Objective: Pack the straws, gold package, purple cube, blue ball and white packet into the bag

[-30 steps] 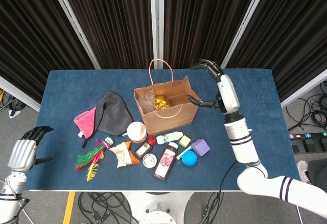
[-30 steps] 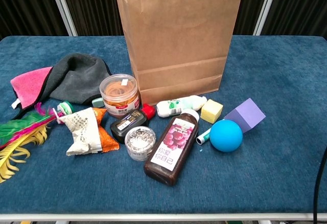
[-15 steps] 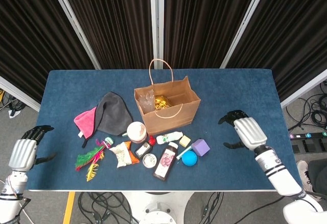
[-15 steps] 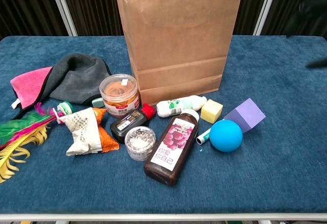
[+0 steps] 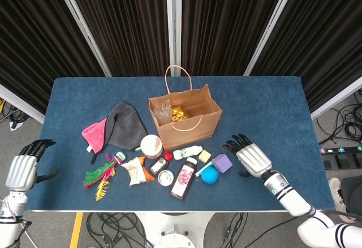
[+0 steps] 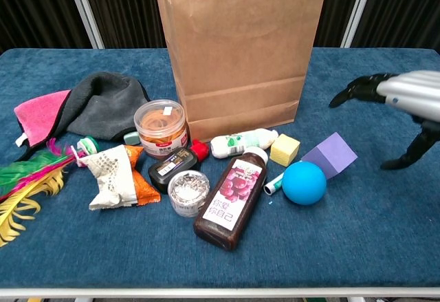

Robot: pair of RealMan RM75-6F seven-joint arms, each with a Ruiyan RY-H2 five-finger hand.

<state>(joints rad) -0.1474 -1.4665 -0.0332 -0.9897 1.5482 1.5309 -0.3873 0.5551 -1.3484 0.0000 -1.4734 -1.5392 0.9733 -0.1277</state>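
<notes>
Right robot hand (image 5: pixel 249 157) now nearer purple cube (image 5: pixel 222 162)

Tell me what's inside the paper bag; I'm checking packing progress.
The head view shows the bag holding a gold package and something clear, crinkly. Its walls hide anything deeper.

Dark Chinese characters are printed on the white label of the dark bottle (image 6: pixel 229 199) lying on the worktop; in the chest view they appear to read "你爱你自己", though the small print beneath cannot be made out. A label is carried by the small black bottle (image 6: pixel 174 166) and by the white bottle (image 6: pixel 242 142), but neither can be read.
</notes>
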